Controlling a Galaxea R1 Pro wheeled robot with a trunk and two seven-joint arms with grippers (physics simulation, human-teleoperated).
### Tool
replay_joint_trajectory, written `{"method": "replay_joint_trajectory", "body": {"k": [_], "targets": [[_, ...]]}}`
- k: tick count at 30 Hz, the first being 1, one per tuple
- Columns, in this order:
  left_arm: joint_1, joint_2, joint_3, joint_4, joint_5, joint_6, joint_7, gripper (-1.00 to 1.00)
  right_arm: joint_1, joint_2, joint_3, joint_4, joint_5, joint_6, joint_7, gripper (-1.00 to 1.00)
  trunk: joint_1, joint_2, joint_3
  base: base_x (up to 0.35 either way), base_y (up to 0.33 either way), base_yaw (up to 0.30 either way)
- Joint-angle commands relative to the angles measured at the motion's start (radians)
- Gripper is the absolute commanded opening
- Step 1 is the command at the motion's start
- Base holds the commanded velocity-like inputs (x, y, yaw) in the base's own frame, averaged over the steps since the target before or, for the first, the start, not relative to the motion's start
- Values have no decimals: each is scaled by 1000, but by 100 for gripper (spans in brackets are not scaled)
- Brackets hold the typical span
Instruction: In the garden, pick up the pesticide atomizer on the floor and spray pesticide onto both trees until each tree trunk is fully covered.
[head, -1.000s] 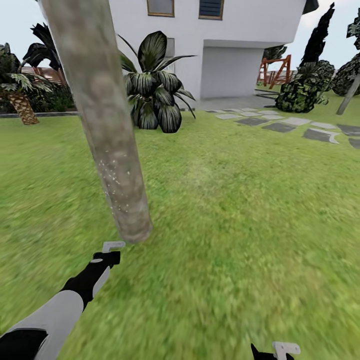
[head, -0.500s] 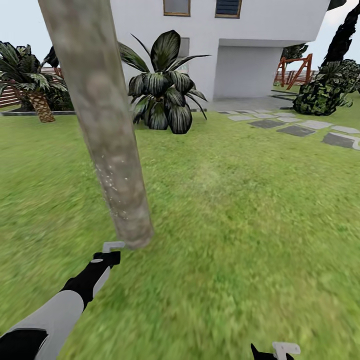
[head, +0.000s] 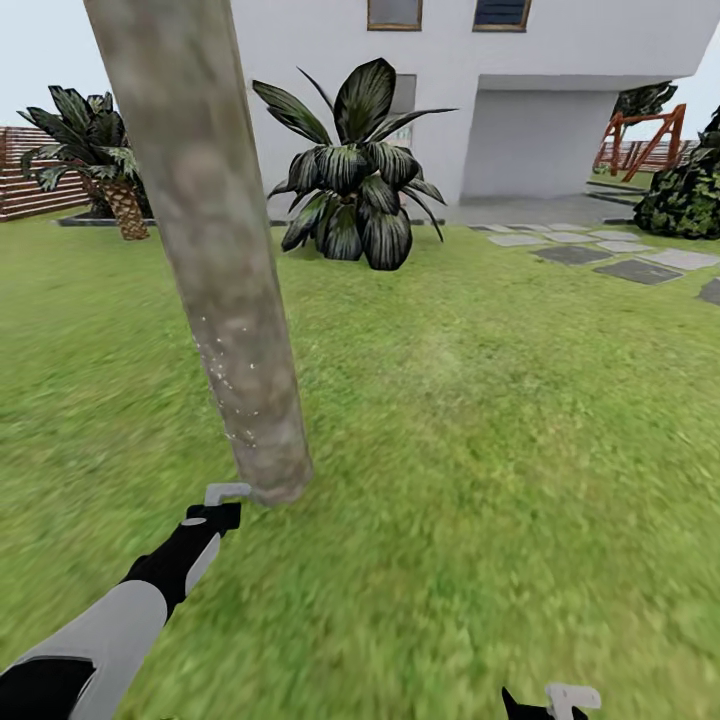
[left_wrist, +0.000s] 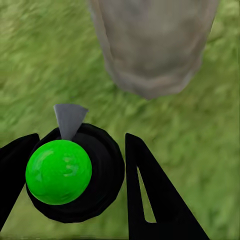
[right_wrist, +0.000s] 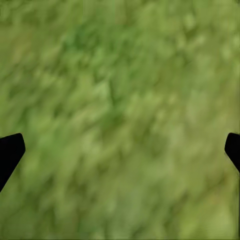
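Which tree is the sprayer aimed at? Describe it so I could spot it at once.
In front of the white house, on the lawn, it is the nearest trunk, thick and leaning, rising past the picture's top. Unlike the short palm and the broad-leaved bush behind it, it is bare, mottled grey-brown and dotted with white specks.

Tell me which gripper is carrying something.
The left gripper: it is shut on the black pesticide atomizer near the tree trunk. The right gripper is open over grass.

The floor (head: 480, 450) is blurry green grass. A thick mottled tree trunk (head: 215, 260) rises from it, with a broad-leaved dark plant (head: 355, 195) and a short palm (head: 105, 170) beyond, and grey stepping stones (head: 610, 255) lying flat.
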Motion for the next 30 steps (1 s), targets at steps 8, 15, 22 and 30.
{"method": "replay_joint_trajectory", "body": {"k": [8,15,22,30], "targets": [[0,-1,0,-1,1,0,0,-100,0,0,0,0,0,0,0,100,0,0,0,87,-269,63],[0,-1,-1,-1,3,0,0,-100,0,0,0,0,0,0,0,100,0,0,0,60,-272,68],[0,-1,-2,-1,3,0,0,-100,0,0,0,0,0,0,0,100,0,0,0,1,-280,251],[0,-1,-2,-1,3,0,0,-100,0,0,0,0,0,0,0,100,0,0,0,0,-280,168]]}}
